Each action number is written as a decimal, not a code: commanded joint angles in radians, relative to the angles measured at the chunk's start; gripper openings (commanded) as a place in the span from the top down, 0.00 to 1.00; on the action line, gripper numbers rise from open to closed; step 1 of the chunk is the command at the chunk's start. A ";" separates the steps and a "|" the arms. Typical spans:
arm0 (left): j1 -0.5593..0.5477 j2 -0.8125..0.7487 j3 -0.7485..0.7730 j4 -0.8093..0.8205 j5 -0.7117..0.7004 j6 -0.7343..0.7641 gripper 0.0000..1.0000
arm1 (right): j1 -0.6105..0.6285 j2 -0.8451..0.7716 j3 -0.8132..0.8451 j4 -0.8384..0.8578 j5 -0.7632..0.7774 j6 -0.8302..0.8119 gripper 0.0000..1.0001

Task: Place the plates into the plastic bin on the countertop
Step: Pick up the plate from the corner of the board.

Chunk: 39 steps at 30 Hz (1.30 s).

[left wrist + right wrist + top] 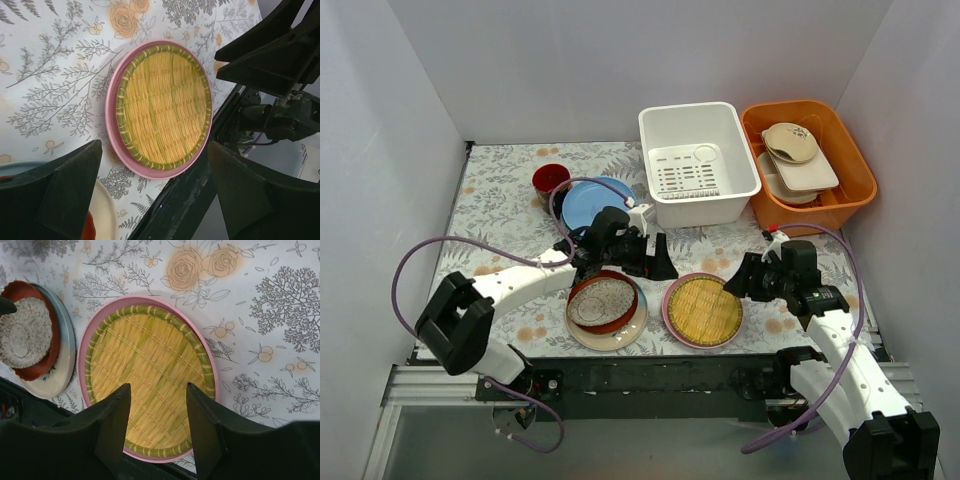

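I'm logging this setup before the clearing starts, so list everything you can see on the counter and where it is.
woven plate: one, pink rim, yellow centre, front middle of the countertop
plate stack: one, red-brown plate with a speckled dish on a cream-and-blue plate, left of the woven plate
blue plate: one, light blue, behind the left arm, partly hidden
cup: one, dark red, back left
plastic bin: one, white, back middle, no plates inside
orange tub: one, back right, holding beige and white dishes
left tool: black, open, between stack and woven plate
right tool: black, half-open, at the woven plate's right edge
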 commanded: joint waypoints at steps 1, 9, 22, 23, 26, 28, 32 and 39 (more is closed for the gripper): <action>-0.065 0.065 0.072 -0.021 -0.058 0.013 0.14 | 0.003 0.023 -0.013 -0.043 0.059 0.033 0.46; -0.137 0.160 0.123 -0.055 -0.104 0.019 0.16 | 0.006 -0.009 -0.021 -0.080 0.136 0.094 0.51; -0.174 0.234 0.149 -0.098 -0.120 0.025 0.19 | 0.031 0.011 -0.021 -0.115 0.174 0.137 0.54; -0.175 0.237 0.149 -0.097 -0.118 0.025 0.19 | 0.034 0.011 -0.021 -0.117 0.174 0.139 0.55; -0.175 0.243 0.145 -0.089 -0.101 0.027 0.19 | 0.041 0.011 -0.028 -0.115 0.170 0.148 0.55; -0.178 0.249 0.142 -0.087 -0.097 0.027 0.19 | 0.044 0.010 -0.039 -0.108 0.158 0.157 0.54; -0.180 0.263 0.138 -0.090 -0.097 0.024 0.19 | 0.049 0.002 -0.073 -0.098 0.148 0.172 0.54; -0.195 0.313 0.155 -0.084 -0.066 0.019 0.19 | 0.051 -0.029 -0.117 -0.097 0.139 0.171 0.55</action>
